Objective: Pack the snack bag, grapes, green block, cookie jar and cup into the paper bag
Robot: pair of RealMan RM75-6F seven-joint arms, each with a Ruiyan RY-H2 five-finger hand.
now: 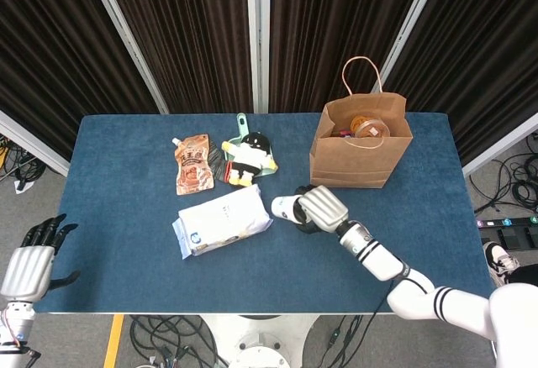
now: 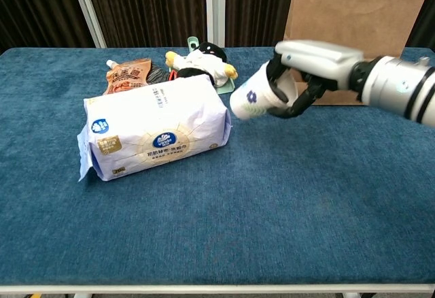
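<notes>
My right hand [image 1: 322, 208] [image 2: 302, 73] grips the white paper cup [image 1: 284, 208] [image 2: 253, 99] and holds it tilted above the table, just right of a white soft pack. The brown paper bag [image 1: 361, 151] [image 2: 350, 19] stands open behind the hand, with the cookie jar [image 1: 368, 126] inside it. The orange snack bag [image 1: 192, 164] [image 2: 128, 77] lies flat at the back left. At the front left corner, off the table edge, my left hand [image 1: 29, 263] hangs open and holds nothing. I cannot make out the grapes or the green block.
The white soft pack [image 1: 221, 222] [image 2: 155, 135] lies left of the cup. A black and white plush toy [image 1: 247, 158] [image 2: 198, 67] rests on a green item behind it. The blue table [image 1: 126, 259] has bare cloth along its front and right.
</notes>
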